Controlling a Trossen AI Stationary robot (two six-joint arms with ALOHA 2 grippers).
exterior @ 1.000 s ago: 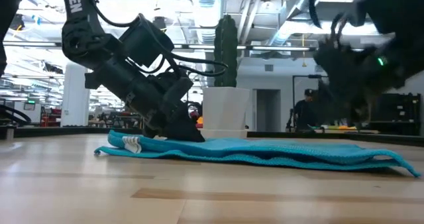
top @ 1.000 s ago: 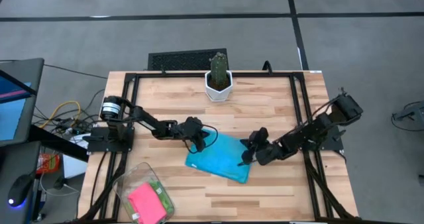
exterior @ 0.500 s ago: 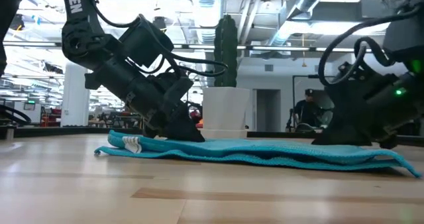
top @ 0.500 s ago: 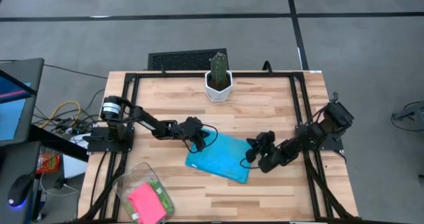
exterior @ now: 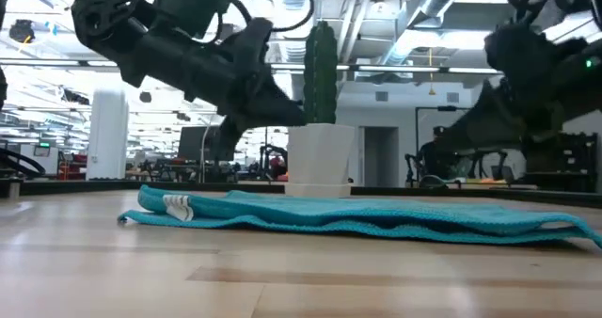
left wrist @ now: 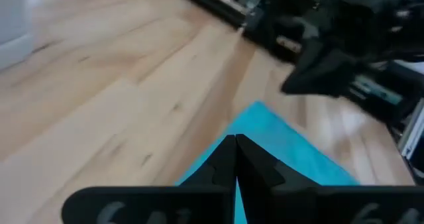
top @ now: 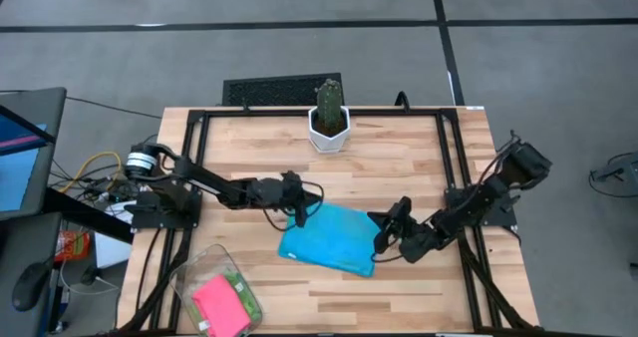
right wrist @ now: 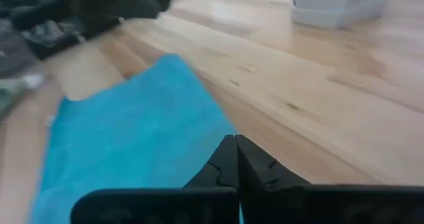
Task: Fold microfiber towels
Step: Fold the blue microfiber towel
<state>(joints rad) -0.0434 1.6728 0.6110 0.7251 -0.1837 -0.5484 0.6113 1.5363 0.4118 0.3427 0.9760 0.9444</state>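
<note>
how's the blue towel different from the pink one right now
The blue towel lies folded flat on the table between both arms; the pink towel sits neatly folded inside the clear bin at the table's near-left corner. Blue shows far more area than pink. Both are soft cloths.

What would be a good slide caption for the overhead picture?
Two robot arms, end effectors shut, left and right, poised at opposite edges of a sky blue towel on a wooden table.
</note>
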